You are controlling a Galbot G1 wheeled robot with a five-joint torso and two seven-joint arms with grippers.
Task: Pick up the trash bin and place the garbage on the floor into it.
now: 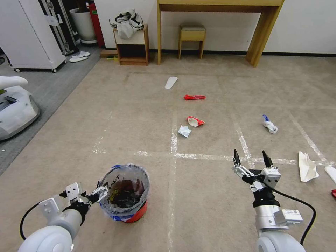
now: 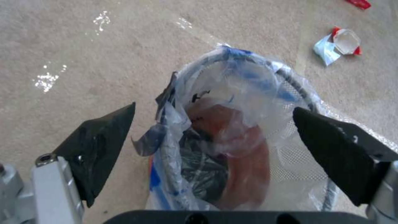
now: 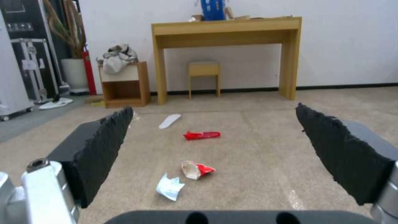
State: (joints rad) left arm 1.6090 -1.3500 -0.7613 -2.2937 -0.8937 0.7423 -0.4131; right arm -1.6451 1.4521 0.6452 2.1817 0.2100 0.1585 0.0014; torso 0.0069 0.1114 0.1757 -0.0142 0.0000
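Observation:
The trash bin [image 1: 137, 214], red at the base and lined with a clear blue-edged bag, stands on the floor [image 1: 210, 196] at the near left. My left gripper [image 1: 99, 193] is open at its left rim. In the left wrist view the fingers [image 2: 99, 146] stand wide apart around the bin's rim [image 2: 290, 84]. My right gripper [image 1: 252, 157] hangs open above the carpet. Garbage lies ahead: a red wrapper [image 1: 194, 97], a red-white carton [image 1: 195, 121], crumpled white paper [image 1: 184, 131] and a white-and-blue plastic wrapper. The right wrist view shows the wrapper [image 3: 202, 135], carton [image 3: 197, 169] and paper [image 3: 170, 187].
More white paper [image 1: 307, 167] and a red scrap [image 1: 333, 193] lie at the right edge, and a white insole [image 1: 171, 82] farther off. A wooden table [image 1: 217, 7], stool [image 1: 191, 35] and small cabinet [image 1: 131, 52] line the far wall. A white machine [image 1: 15, 108] sits left.

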